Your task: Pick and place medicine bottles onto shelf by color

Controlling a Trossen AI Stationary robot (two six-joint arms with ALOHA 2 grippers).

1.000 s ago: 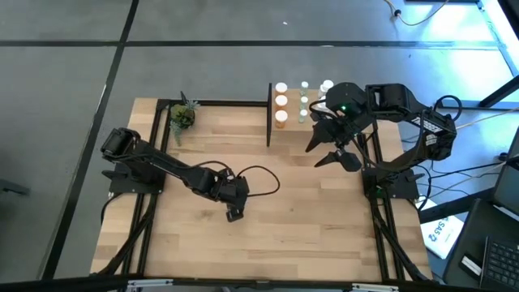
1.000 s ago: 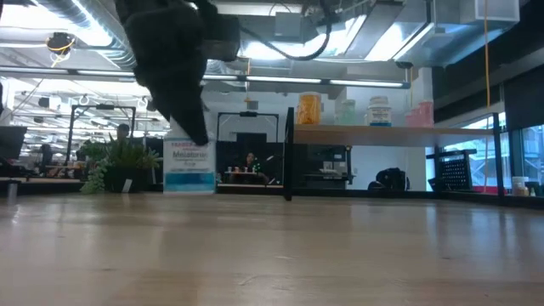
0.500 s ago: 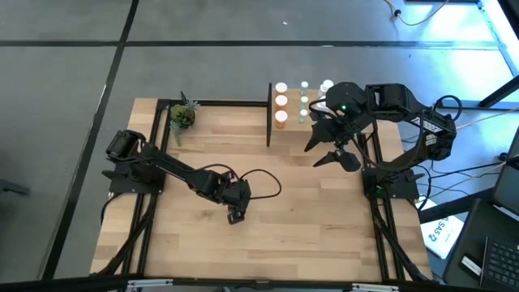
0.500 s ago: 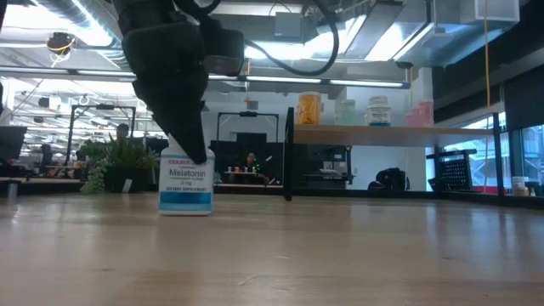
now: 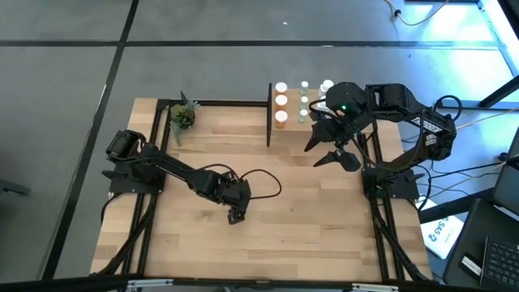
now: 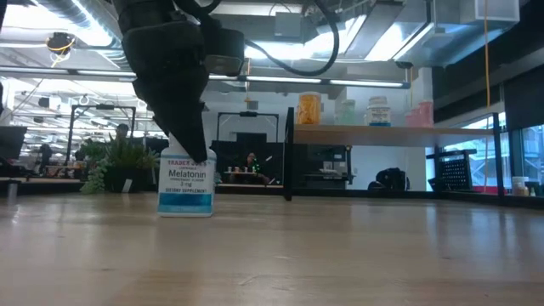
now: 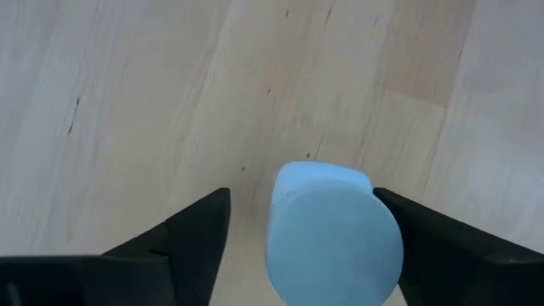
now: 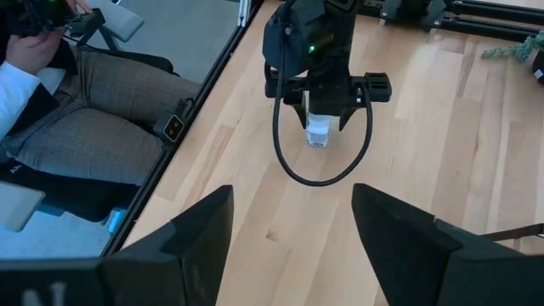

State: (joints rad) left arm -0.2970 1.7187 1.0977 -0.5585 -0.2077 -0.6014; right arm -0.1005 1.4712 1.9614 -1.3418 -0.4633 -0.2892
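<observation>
High view: left gripper (image 5: 235,216) low over mid-table, bottle beneath it hidden by the fingers. Right gripper (image 5: 332,150) parked beside the shelf (image 5: 312,101), fingers spread, empty. Orange bottles (image 5: 280,101) and paler ones ranked on the shelf. Plant (image 5: 182,116) at the far left corner.

Low view: bottle (image 6: 186,184) standing upright on the table (image 6: 340,255), white body, blue base band, printed label. Left fingers straddling its top. Open workshop behind, ceiling lights, screens, a distant person.

Left wrist view: pale blue cap (image 7: 333,231) between the two fingers (image 7: 191,234); clear gap on one side, other finger near or touching, so spread rather than pinching.

Right wrist view: left gripper over the bottle across the boards; a seated person's legs (image 8: 93,127) just off the table edge.

Handling, judged: rigid plastic, light, smooth-sided, likely slippery and easily tipped. Best taken across the body just under the cap, squarely, moderate squeeze. Tabletop flat, pale planked wood, dry.
</observation>
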